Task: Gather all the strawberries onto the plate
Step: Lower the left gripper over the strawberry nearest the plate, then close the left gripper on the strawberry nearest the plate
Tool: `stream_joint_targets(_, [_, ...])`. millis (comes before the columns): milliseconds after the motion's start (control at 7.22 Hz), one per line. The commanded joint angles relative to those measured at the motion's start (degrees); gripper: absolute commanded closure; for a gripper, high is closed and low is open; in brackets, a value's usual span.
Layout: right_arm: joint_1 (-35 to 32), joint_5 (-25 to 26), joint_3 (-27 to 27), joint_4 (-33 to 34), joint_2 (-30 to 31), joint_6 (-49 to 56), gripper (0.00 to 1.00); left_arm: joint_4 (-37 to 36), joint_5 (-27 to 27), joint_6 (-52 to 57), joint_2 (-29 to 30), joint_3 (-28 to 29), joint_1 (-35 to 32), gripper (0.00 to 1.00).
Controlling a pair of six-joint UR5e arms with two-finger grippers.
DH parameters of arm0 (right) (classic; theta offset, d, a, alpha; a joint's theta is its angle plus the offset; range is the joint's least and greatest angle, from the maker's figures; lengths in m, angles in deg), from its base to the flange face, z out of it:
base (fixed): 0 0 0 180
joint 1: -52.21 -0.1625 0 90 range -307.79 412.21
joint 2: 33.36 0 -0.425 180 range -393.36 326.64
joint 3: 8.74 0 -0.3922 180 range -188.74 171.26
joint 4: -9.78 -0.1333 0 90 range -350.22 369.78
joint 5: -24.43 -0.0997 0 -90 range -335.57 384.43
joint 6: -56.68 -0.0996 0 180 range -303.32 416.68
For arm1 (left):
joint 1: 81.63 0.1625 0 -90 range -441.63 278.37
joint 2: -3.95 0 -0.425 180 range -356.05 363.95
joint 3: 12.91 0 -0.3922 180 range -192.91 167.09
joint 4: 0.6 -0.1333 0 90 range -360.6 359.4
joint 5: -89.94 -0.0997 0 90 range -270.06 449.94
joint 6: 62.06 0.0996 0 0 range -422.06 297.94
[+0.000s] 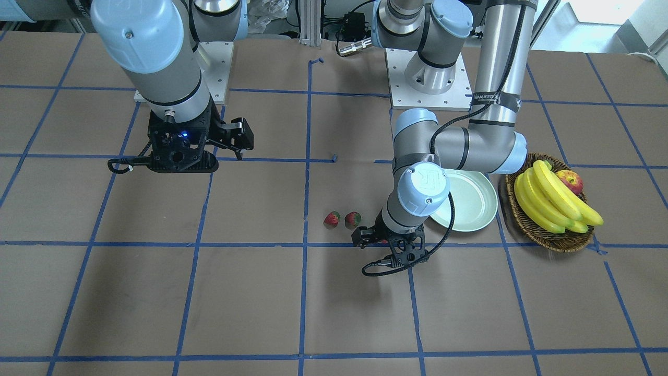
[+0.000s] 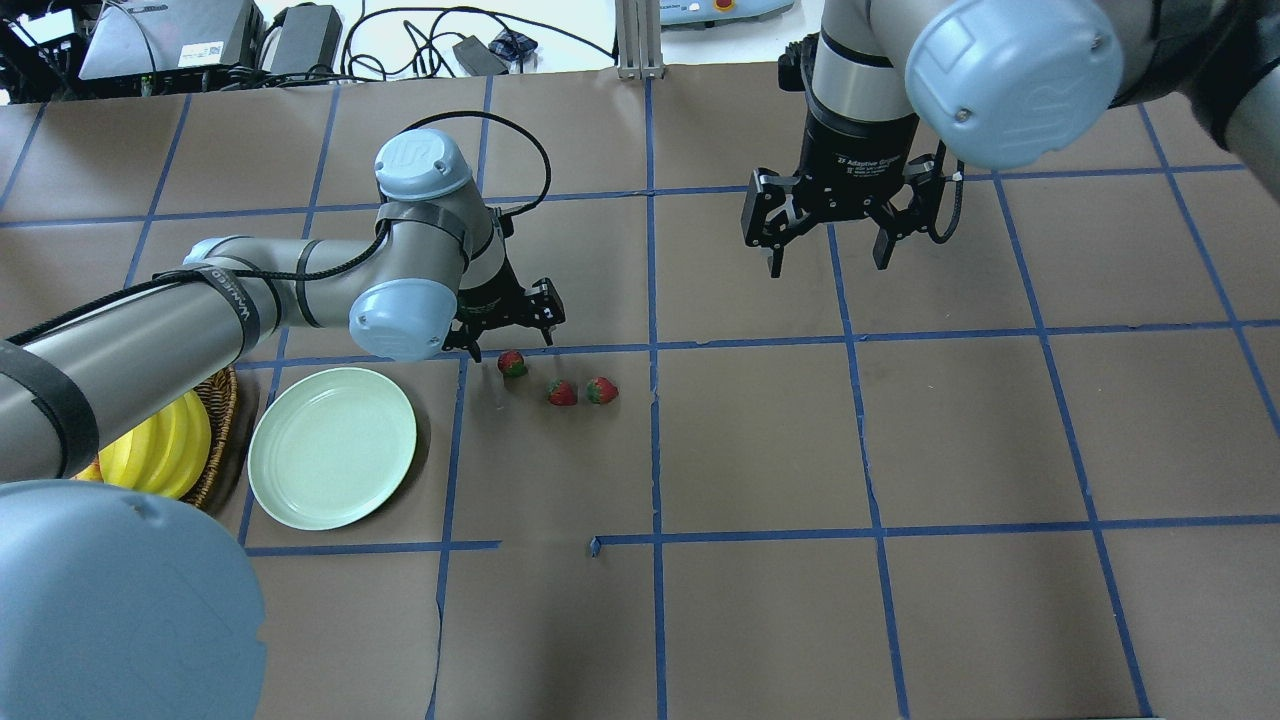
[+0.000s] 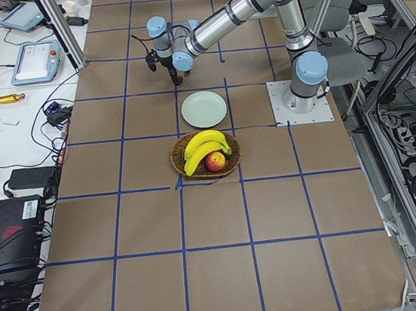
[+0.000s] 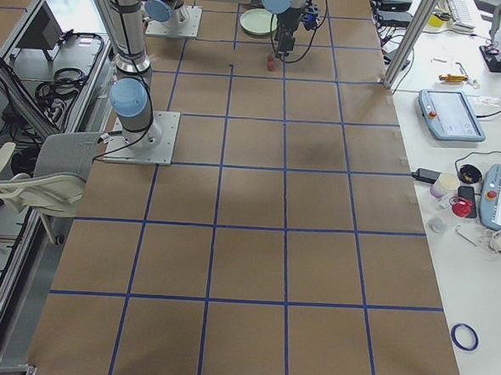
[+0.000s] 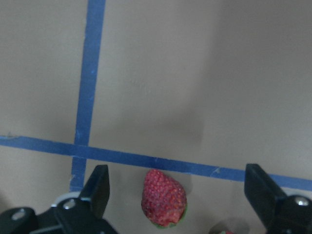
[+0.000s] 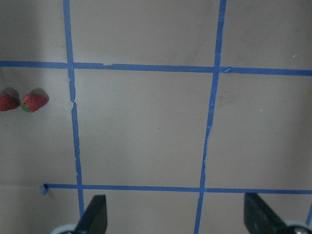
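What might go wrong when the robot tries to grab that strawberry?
The left gripper hangs open over the nearest strawberry, which is small and rounded, so it might slip out as the fingers close. The next strawberry lies close by; a finger may bump it and roll it away from the plate.

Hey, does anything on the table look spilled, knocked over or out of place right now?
Nothing looks spilled or damaged. The three strawberries lie loose on the table beside the empty plate, which is just the job not yet done. The basket sits upright, bananas and apple inside.
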Motion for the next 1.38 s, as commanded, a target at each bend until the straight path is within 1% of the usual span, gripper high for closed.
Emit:
stream_joint_targets(0, [0.0,0.2,0.4,0.6,0.0,-0.4,0.00,1.0,-0.2,0.2,0.1,-0.2,-0.3,0.14])
stream_joint_targets(138, [0.0,0.3,0.4,0.6,0.0,-0.4,0.00,3.0,-0.5,0.8,0.0,-0.1,-0.2,0.17])
stream_joint_targets(277, [0.0,0.3,0.4,0.7,0.0,-0.4,0.00,3.1,-1.2,1.0,0.0,-0.1,-0.3,0.19])
stream_joint_targets(415, [0.0,0.3,0.4,0.7,0.0,-0.4,0.00,3.2,-2.2,1.2,0.0,-0.1,-0.2,0.39])
stream_joint_targets(554, [0.0,0.3,0.4,0.7,0.0,-0.4,0.00,3.2,-2.2,1.2,0.0,0.0,-0.2,0.73])
stream_joint_targets(692, [0.0,0.4,0.4,0.7,0.0,-0.4,0.00,3.2,-2.2,1.2,-0.1,0.0,-0.2,1.00])
stream_joint_targets(831, [0.0,0.3,0.3,0.8,0.0,-0.4,0.00,3.6,-2.2,1.2,-0.2,0.0,-0.2,1.00])
stream_joint_targets(969, [0.0,0.4,0.3,0.8,0.0,-0.4,0.00,6.1,-2.2,1.3,-1.2,0.5,-0.2,1.00])
stream_joint_targets(1107, [0.0,0.5,0.3,0.8,0.0,-0.4,0.00,6.3,-2.3,1.3,-2.2,1.0,-0.2,1.00])
stream_joint_targets(1246, [0.0,0.5,0.3,0.8,0.1,-0.4,0.00,6.9,-3.8,2.6,-2.8,2.2,0.0,1.00])
